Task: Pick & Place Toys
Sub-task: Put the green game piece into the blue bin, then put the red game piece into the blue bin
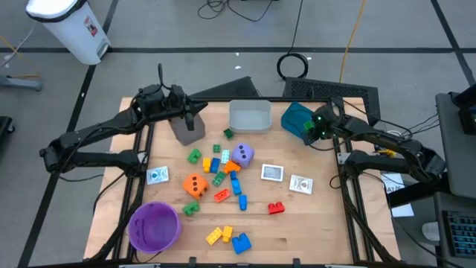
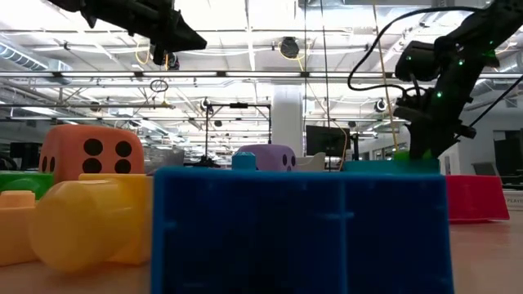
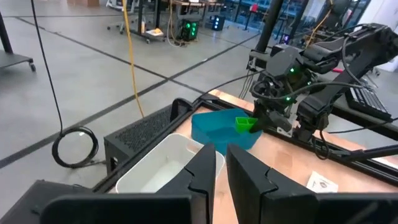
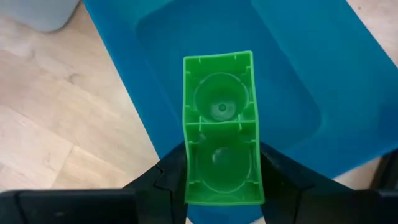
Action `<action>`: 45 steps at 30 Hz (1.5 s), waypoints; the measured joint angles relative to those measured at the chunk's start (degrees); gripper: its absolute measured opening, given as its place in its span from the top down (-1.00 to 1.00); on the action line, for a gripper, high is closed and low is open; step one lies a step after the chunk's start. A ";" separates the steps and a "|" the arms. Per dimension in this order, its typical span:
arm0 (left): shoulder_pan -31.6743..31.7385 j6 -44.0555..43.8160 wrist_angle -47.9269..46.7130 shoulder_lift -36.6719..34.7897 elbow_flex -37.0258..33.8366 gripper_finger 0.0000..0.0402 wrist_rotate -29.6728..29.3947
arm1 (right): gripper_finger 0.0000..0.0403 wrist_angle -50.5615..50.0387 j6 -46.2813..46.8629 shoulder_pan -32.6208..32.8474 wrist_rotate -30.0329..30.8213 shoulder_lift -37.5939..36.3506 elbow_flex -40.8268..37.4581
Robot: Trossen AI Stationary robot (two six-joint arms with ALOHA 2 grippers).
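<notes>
The green brick point(image 4: 220, 130) hangs clamped between the fingers of the right gripper point(image 4: 219, 180), directly over the hollow of the teal bin point(image 4: 298, 74) at the table's far right corner. To finish well, I would lower it a little inside the walls before parting the fingers, so it drops flat and does not bounce out. The left gripper point(image 3: 221, 163), fingers together and empty, waits high up to the left of the white bin point(image 3: 163, 163).

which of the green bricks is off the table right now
The green brick clamped in the right gripper, held above the teal bin. The other green bricks, like the one by the white bin, lie on the table.
</notes>
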 joint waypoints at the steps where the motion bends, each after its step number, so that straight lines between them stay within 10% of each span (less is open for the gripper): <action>1: 0.00 0.01 0.64 0.25 0.00 0.78 0.00 | 0.34 -0.08 -0.02 0.00 -0.02 0.00 -0.16; 13: -0.02 -1.43 3.37 1.79 0.00 0.78 0.03 | -0.16 2.67 -0.06 -0.66 -0.59 -0.39 -0.41; 21: -0.02 -1.46 3.37 1.79 0.00 0.78 0.01 | -0.29 24.05 4.10 -0.61 -18.73 -2.86 1.34; 31: 0.00 -1.72 3.56 1.79 0.00 0.78 0.00 | -0.18 51.11 8.62 18.30 -13.61 0.07 1.45; 45: -0.65 -0.59 1.84 1.79 -0.02 0.53 7.76 | -0.10 45.47 9.53 39.01 -19.38 12.61 1.42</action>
